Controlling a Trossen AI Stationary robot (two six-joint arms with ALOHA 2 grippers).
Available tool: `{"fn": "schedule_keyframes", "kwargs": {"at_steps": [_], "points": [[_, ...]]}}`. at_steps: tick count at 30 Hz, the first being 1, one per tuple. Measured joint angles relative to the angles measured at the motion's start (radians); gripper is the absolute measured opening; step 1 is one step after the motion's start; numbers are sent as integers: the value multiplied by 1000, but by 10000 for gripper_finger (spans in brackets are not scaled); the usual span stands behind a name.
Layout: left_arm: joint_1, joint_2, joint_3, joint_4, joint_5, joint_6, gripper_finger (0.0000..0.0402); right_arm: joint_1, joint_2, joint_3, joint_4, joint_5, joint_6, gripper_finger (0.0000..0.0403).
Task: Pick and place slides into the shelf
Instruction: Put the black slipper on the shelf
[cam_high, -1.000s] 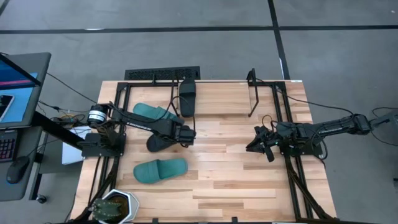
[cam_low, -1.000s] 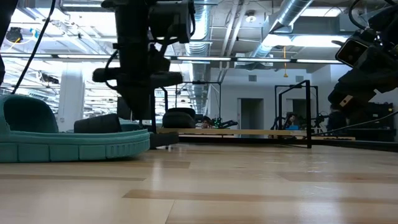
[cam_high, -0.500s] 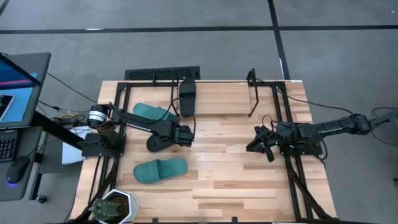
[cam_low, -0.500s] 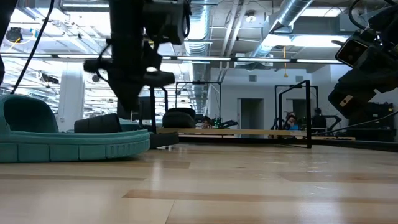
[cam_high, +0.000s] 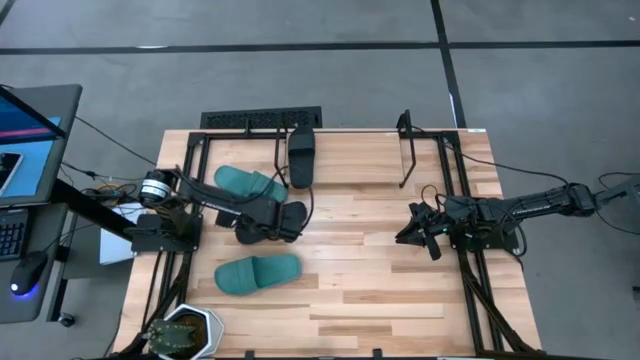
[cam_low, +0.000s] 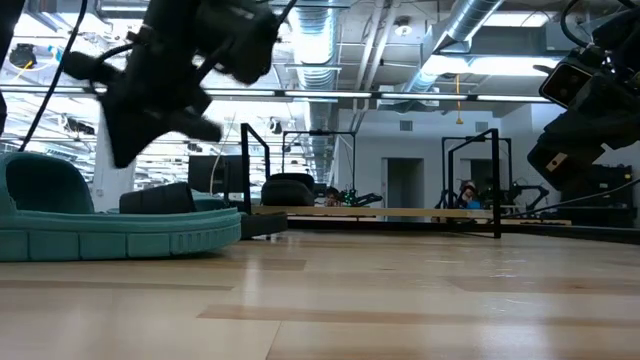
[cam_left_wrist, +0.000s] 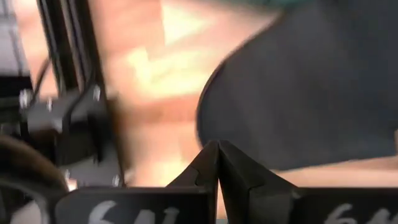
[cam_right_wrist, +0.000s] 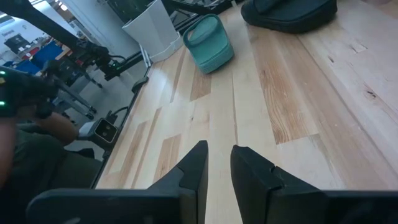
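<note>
One black slide (cam_high: 301, 155) lies in the shelf (cam_high: 345, 160) at its left end, at the table's far side. A second black slide (cam_high: 248, 233) (cam_left_wrist: 311, 81) lies flat on the table left of centre. One teal slide (cam_high: 245, 182) lies beyond it and another (cam_high: 257, 273) (cam_low: 100, 225) nearer the front edge. My left gripper (cam_high: 278, 222) (cam_left_wrist: 217, 149) is shut with nothing between its fingers. It slants down above the black slide on the table, raised off the wood in the low view (cam_low: 125, 140). My right gripper (cam_high: 415, 232) (cam_right_wrist: 217, 155) waits at the right, slightly open.
A black slotted grille (cam_high: 260, 120) lies just past the far edge. A potted plant (cam_high: 185, 330) stands at the near left corner. Black frame rails (cam_high: 180, 200) run along the table's left and right sides. Bare wood (cam_high: 350, 290) stretches between the slides and the right arm.
My left gripper has gone a little toward the table's left edge and tipped from pointing straight down to a slant, rolling as it went. It has stayed shut. The slides have kept their places.
</note>
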Motion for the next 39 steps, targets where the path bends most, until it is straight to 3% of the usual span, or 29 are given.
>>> {"fn": "schedule_keyframes", "kwargs": {"at_steps": [5, 20, 27, 33, 39], "points": [[1, 1, -50, 47, 102, -20, 0, 0, 0, 0, 0, 0, 0, 59], [51, 1, -69, 269, 56, 103, 0, 0, 0, 0, 0, 0, 0, 59], [51, 0, -67, 394, 15, 193, 0, 0, 0, 0, 0, 0, 0, 59], [51, 0, -65, 401, -12, 209, 0, 0, 0, 0, 0, 0, 0, 59], [36, 0, 2, 424, -172, 256, 0, 0, 0, 0, 0, 0, 0, 59]]}}
